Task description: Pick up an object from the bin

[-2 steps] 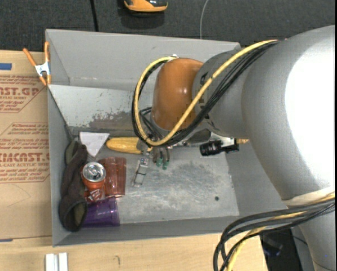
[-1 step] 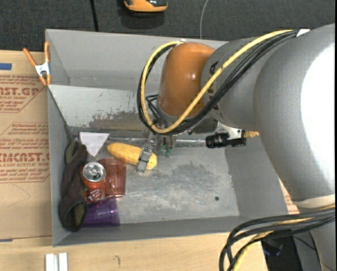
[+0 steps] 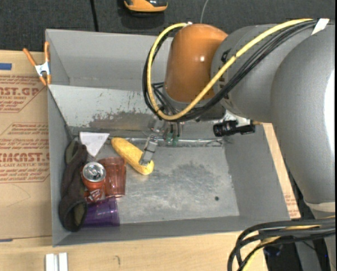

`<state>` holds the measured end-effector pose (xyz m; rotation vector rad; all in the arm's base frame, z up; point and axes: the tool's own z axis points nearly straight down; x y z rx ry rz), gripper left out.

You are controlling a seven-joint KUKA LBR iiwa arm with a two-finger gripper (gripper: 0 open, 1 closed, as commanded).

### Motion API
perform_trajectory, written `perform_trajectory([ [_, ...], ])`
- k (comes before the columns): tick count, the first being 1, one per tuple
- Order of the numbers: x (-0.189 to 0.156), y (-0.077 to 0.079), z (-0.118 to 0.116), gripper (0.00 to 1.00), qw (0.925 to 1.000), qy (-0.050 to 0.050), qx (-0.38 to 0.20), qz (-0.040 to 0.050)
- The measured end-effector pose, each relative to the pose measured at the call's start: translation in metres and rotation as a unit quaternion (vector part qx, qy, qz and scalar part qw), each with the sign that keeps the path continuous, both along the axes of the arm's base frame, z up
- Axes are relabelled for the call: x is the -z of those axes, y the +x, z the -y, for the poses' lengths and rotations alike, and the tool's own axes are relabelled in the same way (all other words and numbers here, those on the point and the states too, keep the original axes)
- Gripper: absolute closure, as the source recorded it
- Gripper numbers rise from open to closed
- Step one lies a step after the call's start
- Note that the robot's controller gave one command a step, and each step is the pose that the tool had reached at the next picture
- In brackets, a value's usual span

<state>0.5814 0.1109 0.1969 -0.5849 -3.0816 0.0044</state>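
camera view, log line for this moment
gripper | over right end of yellow banana | bin floor, left of middle | can, red cup, dark cloth at left

The bin [image 3: 202, 179] is matt grey metal, its floor scratched and scuffed. The orange cover [image 3: 193, 55] on the arm is smooth, glossy plastic. Along the left wall: a dull dark cloth [image 3: 72, 176], a shiny metal can [image 3: 93, 174], a translucent red plastic cup [image 3: 117, 176].

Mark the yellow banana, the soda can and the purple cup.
yellow banana [image 3: 128, 151], camera view, middle of its body.
soda can [image 3: 93, 173], camera view, its silver top.
purple cup [image 3: 102, 214], camera view, its side wall.
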Motion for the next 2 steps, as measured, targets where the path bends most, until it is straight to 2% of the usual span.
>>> perform_trajectory([
  [1, -0.014, 0.009, -0.015, 0.0, 0.9994, 0.002, -0.032, 0.0115],
  [2, 0.058, 0.002, -0.031, 0.0, 0.9999, 0.002, 0.016, 0.0056],
])
